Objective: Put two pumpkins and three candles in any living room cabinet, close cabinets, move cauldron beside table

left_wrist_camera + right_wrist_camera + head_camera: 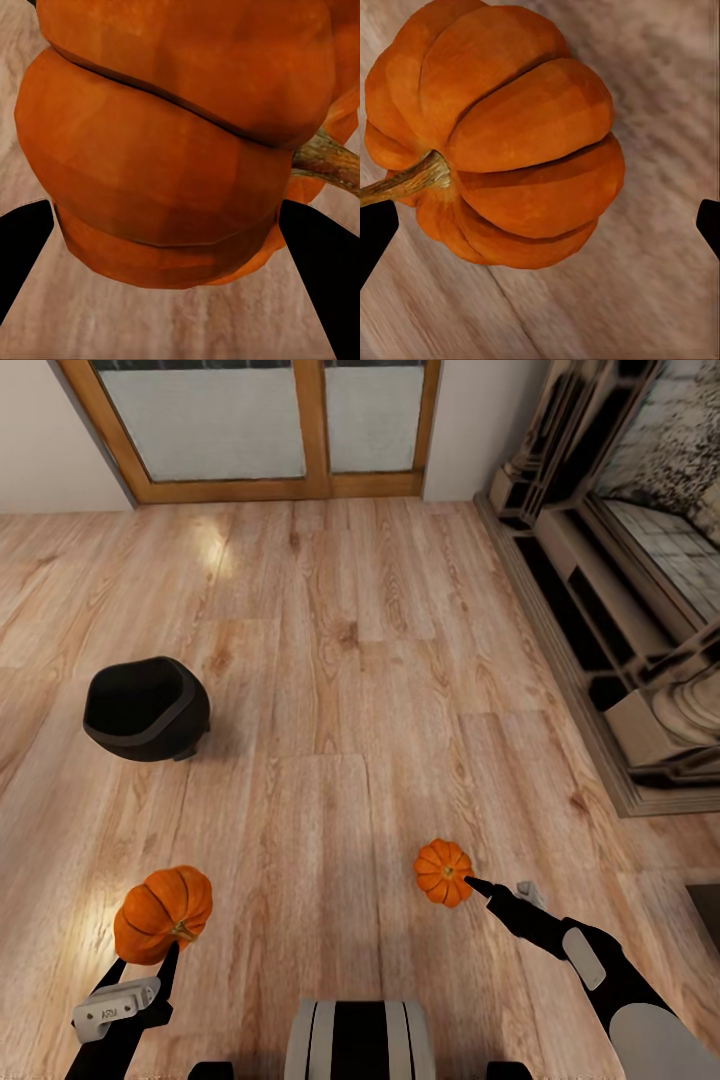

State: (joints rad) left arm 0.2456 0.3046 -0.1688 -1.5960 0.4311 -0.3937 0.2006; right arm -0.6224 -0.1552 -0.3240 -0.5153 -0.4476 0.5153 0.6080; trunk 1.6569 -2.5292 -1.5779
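Left pincer (145,960) is closed on one pumpkin (163,912), held clear of the wood-plank floor (350,660). Right pincer (478,884) is spread wide, tips just beside the second pumpkin (444,872) lying on the floor; contact cannot be confirmed. Judged rigid, light, smooth-ribbed: grip across the belly, not the stem. Cauldron (146,708) stands well apart.

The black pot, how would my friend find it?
Start at the wood-framed glass doors, then come down the plank floor toward the robot's left. The cauldron sits there alone, black and wide-mouthed, while the two pumpkins nearer the robot are orange.
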